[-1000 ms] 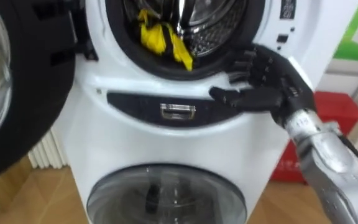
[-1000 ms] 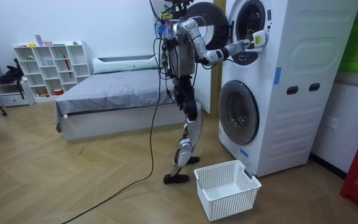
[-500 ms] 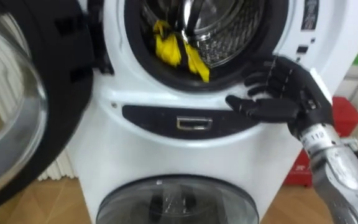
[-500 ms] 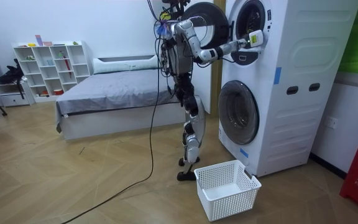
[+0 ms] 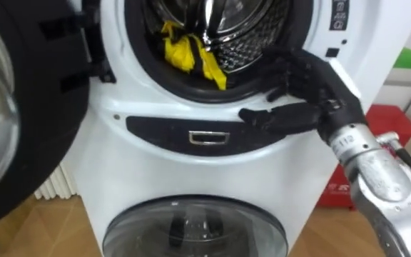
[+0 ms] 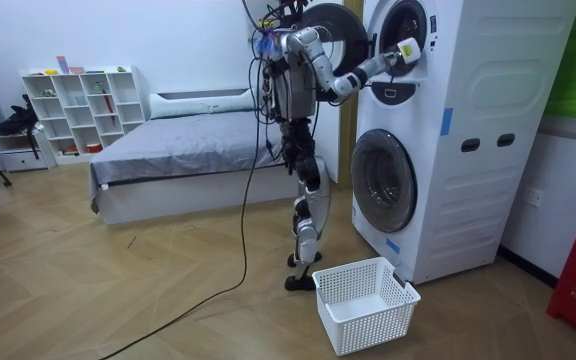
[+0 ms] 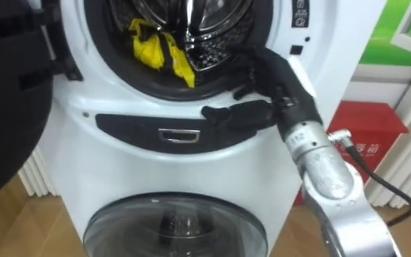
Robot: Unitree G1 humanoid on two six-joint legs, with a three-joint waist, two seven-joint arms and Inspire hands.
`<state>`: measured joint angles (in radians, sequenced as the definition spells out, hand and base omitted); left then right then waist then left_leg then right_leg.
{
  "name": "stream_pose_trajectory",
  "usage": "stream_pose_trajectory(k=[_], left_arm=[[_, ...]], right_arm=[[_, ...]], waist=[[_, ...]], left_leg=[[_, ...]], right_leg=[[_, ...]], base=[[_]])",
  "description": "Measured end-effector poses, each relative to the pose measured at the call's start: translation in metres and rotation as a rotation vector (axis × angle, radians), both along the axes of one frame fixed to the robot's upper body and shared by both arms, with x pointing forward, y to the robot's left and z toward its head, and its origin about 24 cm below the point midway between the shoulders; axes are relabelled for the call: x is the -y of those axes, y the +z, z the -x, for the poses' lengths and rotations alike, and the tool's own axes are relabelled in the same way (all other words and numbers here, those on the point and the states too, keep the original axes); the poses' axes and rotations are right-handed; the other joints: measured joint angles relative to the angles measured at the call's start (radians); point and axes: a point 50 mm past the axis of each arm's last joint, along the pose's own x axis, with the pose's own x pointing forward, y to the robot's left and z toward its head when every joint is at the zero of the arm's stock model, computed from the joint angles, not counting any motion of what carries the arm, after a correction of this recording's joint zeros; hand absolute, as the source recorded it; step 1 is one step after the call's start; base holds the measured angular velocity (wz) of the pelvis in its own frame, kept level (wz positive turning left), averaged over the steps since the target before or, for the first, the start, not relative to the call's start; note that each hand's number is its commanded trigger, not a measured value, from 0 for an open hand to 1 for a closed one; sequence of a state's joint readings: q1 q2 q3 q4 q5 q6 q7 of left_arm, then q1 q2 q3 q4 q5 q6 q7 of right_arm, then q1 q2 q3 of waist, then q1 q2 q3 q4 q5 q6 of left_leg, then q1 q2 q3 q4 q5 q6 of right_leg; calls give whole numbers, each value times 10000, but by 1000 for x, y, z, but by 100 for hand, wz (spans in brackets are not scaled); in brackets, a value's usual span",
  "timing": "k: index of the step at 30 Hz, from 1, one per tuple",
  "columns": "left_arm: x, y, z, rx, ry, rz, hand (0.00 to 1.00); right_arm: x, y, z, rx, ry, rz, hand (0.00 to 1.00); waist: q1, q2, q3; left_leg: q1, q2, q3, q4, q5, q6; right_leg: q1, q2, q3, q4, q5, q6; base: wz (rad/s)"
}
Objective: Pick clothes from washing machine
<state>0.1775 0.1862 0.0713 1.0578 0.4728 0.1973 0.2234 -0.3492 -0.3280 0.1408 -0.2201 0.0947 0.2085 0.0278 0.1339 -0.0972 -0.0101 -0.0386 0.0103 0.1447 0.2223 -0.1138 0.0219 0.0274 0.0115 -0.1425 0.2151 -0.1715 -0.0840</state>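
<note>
We stand right in front of two washing machines (image 5: 191,164), one on top of the other. The top one's round door (image 5: 27,114) hangs open at our 9 o'clock. Our right hand (image 5: 318,89) is at the dark rubber ring (image 5: 191,89) of the top opening, at about 4 o'clock on it. Its fingers (image 5: 295,75) are loosely spread and the thumb pokes out toward 9 o'clock. It holds nothing. The yellow clothes (image 5: 184,51) lie inside the drum (image 5: 252,36), at 10 o'clock from the hand, not touching it. A white basket (image 6: 363,300) sits on the floor (image 6: 118,290) by our feet.
</note>
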Motion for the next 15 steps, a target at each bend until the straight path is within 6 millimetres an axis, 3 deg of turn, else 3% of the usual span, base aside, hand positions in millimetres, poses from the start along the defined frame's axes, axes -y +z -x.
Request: stream_pose_trajectory(k=[3,4,8,15], left_arm=[[5,0,-10,266,-262,102,0],[6,0,-12,349,-313,116,0],[6,1,-13,530,-307,198,0],[4,-1,-5,357,-306,276,0]], right_arm=[[-18,16,13,871,945,480,0],[-27,21,20,1234,1398,803,0],[-52,21,41,1453,3263,1544,0],[-63,25,53,1376,5031,1830,0]], waist=[[32,-31,-11],[59,-77,19],[77,-279,26],[85,-378,68]], left_leg=[[20,22,-142,-9,-53,-90],[89,28,-164,-52,-65,-110],[186,-18,-271,-180,-139,-177],[294,-52,-257,-253,-273,-146]], right_leg=[[151,54,-117,-188,-20,-79],[277,73,-157,-317,-20,-84],[456,76,-233,-470,-103,-103],[604,42,-163,-638,-134,-42]], base=[[15],[6],[9],[0]])
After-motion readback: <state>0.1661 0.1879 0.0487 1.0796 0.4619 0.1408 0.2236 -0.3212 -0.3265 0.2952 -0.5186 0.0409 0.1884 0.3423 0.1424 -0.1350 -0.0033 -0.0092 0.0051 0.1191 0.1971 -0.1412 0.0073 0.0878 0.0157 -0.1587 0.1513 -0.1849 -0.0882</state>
